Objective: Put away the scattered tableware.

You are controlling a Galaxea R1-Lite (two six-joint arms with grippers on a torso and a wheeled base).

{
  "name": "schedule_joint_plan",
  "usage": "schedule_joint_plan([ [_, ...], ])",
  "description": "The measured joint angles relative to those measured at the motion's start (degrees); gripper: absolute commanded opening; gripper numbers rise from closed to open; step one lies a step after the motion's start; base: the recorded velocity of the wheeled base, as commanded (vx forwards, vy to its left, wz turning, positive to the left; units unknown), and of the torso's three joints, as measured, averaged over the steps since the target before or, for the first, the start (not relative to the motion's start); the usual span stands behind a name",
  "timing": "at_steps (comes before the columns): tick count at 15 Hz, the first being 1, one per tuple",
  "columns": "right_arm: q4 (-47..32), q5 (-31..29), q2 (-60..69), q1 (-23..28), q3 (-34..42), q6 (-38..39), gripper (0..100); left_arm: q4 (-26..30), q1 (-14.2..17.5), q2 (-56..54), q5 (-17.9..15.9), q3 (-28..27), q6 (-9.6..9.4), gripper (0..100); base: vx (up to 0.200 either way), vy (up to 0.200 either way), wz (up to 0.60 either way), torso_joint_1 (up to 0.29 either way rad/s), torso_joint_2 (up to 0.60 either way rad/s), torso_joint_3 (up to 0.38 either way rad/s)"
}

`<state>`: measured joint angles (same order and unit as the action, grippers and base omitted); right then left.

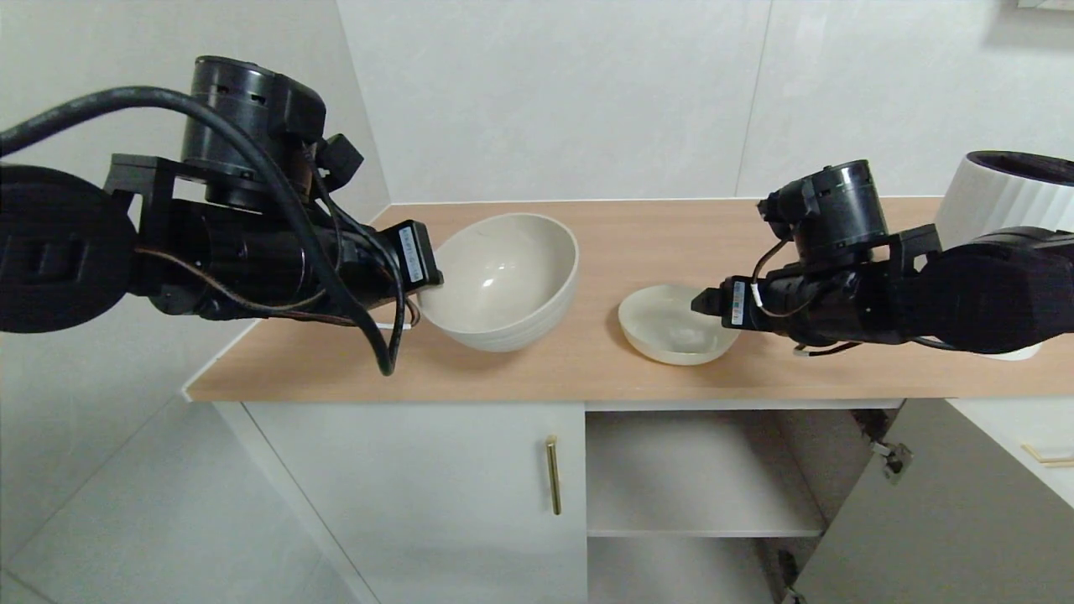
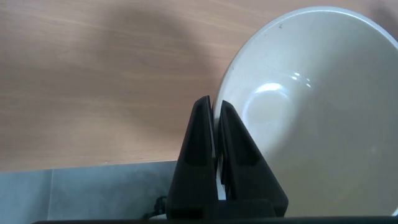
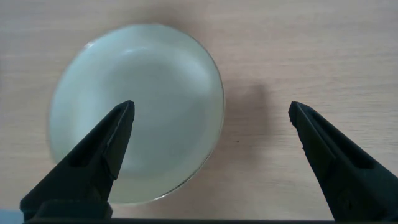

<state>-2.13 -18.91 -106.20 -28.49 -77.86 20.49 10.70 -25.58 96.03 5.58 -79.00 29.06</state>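
- I am pinching the big bowl's (image 1: 503, 277) left rim with the left gripper (image 2: 214, 106). The bowl is tilting at the surface's (image 1: 654, 243) left end, seemingly because my grip is holding that side down.
- I am holding the right gripper (image 3: 210, 107) spread wide, straddling the small dish's (image 3: 137, 112) rim, ready to pinch.
- The cabinet shelf (image 1: 696, 478) below is standing open, likely as their destination.

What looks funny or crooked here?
The big bowl is tipped sideways: the left gripper is shut on its rim. The small dish sits flat on the counter. A cabinet door below stands open.
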Motion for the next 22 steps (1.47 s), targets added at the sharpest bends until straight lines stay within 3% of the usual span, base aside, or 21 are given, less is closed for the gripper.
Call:
schedule_joint_plan([
  [5,-0.16,-1.01,-2.84,0.71,-0.88,-0.02,100,-0.04,-0.09,-0.40,0.00,0.06,0.00,0,0.000,0.000,0.00,0.000,0.00,0.000],
  [6,-0.13,-1.01,-3.04,0.71,-0.88,-0.02,0,-0.04,-0.09,-0.44,0.00,0.06,0.00,0,0.000,0.000,0.00,0.000,0.00,0.000],
  [17,-0.24,-0.33,-0.71,0.62,-0.44,0.44,0,-0.11,-0.09,-1.21,0.05,1.68,-0.22,0,0.000,0.000,0.00,0.000,0.00,0.000],
  [20,-0.27,-0.13,2.84,0.52,1.73,0.90,0,-0.15,-0.09,-4.13,-0.48,4.96,-0.30,0,0.000,0.000,0.00,0.000,0.00,0.000],
  [22,-0.82,2.16,6.51,0.32,4.49,1.21,0,-0.20,-0.11,-7.06,-2.55,8.50,-0.33,0,0.000,0.000,0.00,0.000,0.00,0.000],
])
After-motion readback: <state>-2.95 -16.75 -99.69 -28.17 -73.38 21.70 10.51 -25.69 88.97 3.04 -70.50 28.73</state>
